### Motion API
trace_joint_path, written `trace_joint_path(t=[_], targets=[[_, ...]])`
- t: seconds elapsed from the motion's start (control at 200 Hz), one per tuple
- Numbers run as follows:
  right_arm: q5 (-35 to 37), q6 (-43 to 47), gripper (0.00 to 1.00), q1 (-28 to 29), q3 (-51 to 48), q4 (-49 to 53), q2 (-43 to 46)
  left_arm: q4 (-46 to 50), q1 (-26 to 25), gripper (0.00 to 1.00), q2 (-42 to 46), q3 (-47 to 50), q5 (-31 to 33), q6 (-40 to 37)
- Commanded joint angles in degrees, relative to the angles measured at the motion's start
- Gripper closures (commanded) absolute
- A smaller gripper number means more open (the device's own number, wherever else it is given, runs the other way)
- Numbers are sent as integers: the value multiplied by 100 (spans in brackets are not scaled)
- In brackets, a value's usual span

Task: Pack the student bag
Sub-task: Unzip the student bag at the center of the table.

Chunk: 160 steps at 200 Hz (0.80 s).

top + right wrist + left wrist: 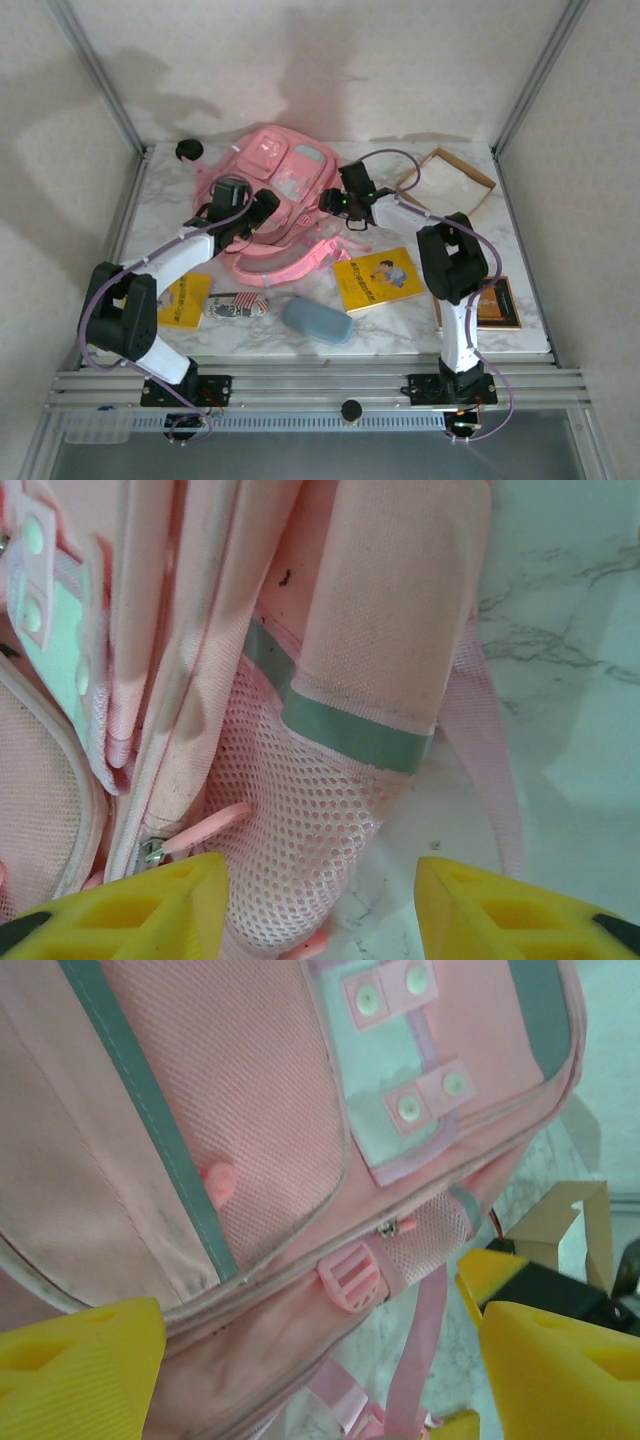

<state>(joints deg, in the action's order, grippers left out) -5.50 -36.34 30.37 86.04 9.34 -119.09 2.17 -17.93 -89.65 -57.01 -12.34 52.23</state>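
Back-centre on counter point(165, 200), student bag point(285, 185) lies flat. Left end effector point(310, 1360) open and right end effector point(315, 880) closing, flanking it. Risk: grabbing loose mesh point(300, 820) or strap point(490, 750), not zipper pull point(205, 825), could drag bag.

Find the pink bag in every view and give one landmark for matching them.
Top: bag at back centre.
Left wrist: bag across the upper left and centre.
Right wrist: bag across the left and centre.
Landmark: pale studded tab, upper right in left wrist, upper left in right wrist.
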Motion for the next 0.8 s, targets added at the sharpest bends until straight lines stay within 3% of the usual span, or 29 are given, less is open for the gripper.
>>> trace_joint_path(t=[0.0, 0.215, 0.295, 0.396, 0.506, 0.641, 0.796], targets=[[-497, -497, 49, 65, 124, -202, -221, 260, -156, 19, -93, -230, 204, -172], [-709, -877, 52, 42, 255, -319, -632, 377, -285, 20, -141, -319, 310, -244], [-769, -910, 64, 35, 418, -317, -773, 406, -337, 20, -129, -336, 335, -231], [-943, -910, 68, 25, 530, -600, -776, 437, -418, 21, -94, -354, 368, -226], [-986, -921, 86, 13, 747, -576, -728, 535, -489, 21, -79, -404, 364, -265], [-1246, -1217, 100, 4, 576, -926, -406, 605, -585, 23, 113, -433, 396, -282], [-1393, -1505, 100, 4, 482, -1135, -80, 790, -713, 26, 307, -501, 428, -344]])
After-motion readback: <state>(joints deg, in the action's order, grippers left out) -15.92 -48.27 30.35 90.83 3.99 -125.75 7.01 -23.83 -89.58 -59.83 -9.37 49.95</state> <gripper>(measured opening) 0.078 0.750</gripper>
